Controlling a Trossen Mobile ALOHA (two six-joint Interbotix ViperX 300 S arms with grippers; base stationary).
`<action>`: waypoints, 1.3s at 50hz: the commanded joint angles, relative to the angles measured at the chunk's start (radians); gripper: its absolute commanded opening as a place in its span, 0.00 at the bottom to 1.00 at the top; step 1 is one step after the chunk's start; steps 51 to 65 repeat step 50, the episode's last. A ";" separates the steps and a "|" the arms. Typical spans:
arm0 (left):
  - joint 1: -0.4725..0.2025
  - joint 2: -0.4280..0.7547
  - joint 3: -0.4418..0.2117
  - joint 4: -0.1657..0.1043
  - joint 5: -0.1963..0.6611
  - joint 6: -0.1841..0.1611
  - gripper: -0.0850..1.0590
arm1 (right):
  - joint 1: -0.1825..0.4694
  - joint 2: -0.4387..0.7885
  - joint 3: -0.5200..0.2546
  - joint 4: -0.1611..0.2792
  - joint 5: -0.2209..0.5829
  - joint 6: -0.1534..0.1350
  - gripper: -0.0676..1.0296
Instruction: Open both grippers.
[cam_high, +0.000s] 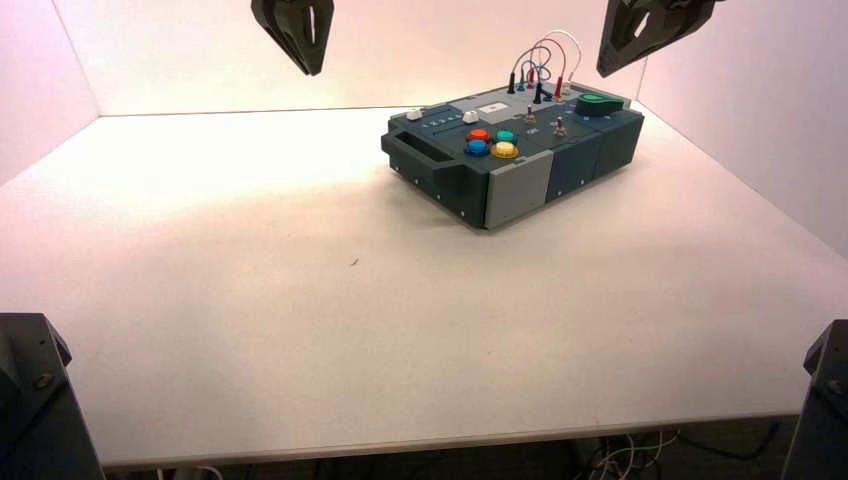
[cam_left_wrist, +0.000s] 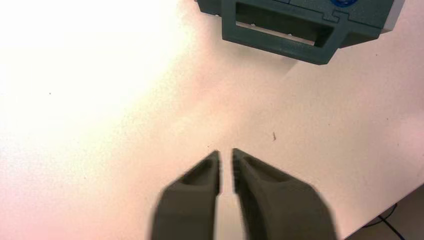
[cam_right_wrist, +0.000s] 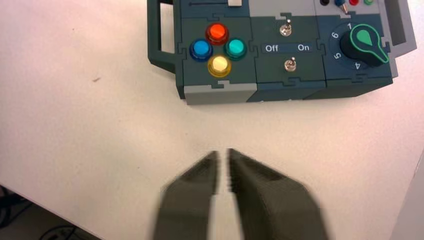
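My left gripper hangs high above the table's far left part. In the left wrist view, the left gripper is shut but for a thin slit and holds nothing. My right gripper hangs high at the far right, above the table beside the box. In the right wrist view, the right gripper is likewise shut but for a thin slit and is empty. Both are well clear of the box.
The dark teal box stands at the table's back right, turned at an angle. It bears red, blue, green and yellow buttons, two toggle switches, a green knob and looped wires. Its handle faces left.
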 joint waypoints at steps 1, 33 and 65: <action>-0.006 -0.011 -0.017 -0.002 -0.014 -0.015 0.76 | 0.000 -0.005 -0.011 -0.002 -0.037 0.015 0.94; -0.008 0.008 -0.017 -0.002 -0.014 -0.025 0.87 | -0.002 0.008 -0.011 -0.002 -0.026 0.015 0.90; -0.008 0.011 -0.020 -0.002 -0.006 -0.025 0.85 | -0.002 0.009 -0.011 -0.003 -0.026 0.012 0.90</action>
